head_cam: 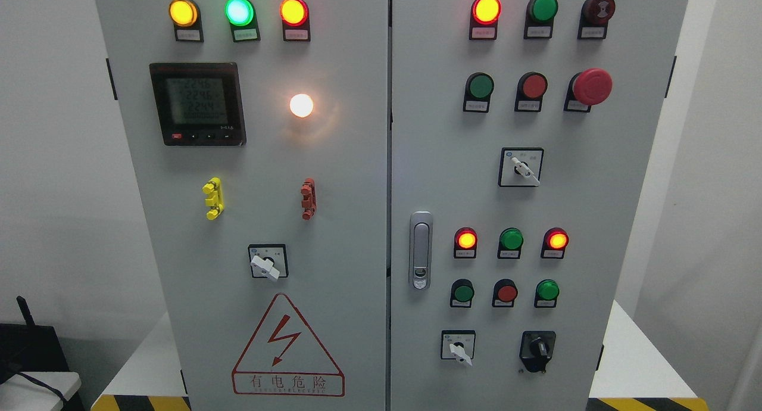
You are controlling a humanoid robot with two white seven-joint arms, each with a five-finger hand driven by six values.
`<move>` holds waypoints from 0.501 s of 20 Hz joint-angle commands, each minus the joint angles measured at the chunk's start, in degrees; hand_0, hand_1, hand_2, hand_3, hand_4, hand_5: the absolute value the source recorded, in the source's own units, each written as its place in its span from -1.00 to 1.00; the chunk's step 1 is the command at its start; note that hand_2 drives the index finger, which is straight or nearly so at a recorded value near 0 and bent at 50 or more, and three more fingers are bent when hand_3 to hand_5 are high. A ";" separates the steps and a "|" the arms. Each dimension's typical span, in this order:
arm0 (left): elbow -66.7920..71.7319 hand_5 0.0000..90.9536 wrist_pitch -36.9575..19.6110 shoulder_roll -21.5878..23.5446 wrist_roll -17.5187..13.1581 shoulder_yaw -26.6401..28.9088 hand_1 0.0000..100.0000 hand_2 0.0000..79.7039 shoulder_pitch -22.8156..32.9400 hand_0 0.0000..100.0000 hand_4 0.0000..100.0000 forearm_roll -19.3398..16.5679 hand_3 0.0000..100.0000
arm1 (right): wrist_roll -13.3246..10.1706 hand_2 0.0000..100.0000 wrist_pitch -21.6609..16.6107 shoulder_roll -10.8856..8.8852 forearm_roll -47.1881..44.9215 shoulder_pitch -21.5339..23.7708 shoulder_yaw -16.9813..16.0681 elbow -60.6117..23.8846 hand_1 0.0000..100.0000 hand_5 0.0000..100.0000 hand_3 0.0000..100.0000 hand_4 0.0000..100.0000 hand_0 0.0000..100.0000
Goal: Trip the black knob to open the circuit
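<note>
Neither hand shows in the head view, so the state of the fingers cannot be told. The black knob [537, 348] sits at the lower right of the right door of a grey cabinet [333, 161], untouched, its handle pointing roughly upward. Just to its left is a small white switch [458, 346] on a square plate. Above these run a row of three buttons, green, red and green, and above that a row of three lamps, the outer two glowing red-orange and the middle one green. A silver door handle [420, 250] stands near the seam between the doors. Higher on the right door is another white switch [521, 167], a large red mushroom button [592, 86], and more lamps. The left door carries a meter with a lit screen [197, 103], a bright white lamp [301, 105], a yellow clip [213, 198], a red clip [308, 199], a white switch [267, 262], and a red warning triangle [287, 346]. The cabinet stands on a white floor [631, 363].
</note>
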 commanded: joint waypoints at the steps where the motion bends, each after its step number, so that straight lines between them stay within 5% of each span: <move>1: 0.00 -1.00 0.00 0.01 0.04 0.00 -0.22 -1.00 -0.44 -0.76 -1.00 -1.93 -1.00 | 0.29 -1.00 0.03 0.24 -0.22 -0.23 0.90 0.46 -0.67 -1.00 -1.00 -1.00 -0.91; 10: 0.00 -1.00 0.00 0.01 0.04 0.00 -0.22 -1.00 -0.44 -0.76 -1.00 -1.85 -1.00 | 0.29 -1.00 0.03 0.59 -0.31 -0.23 0.82 0.46 -0.68 -1.00 -1.00 -1.00 -0.91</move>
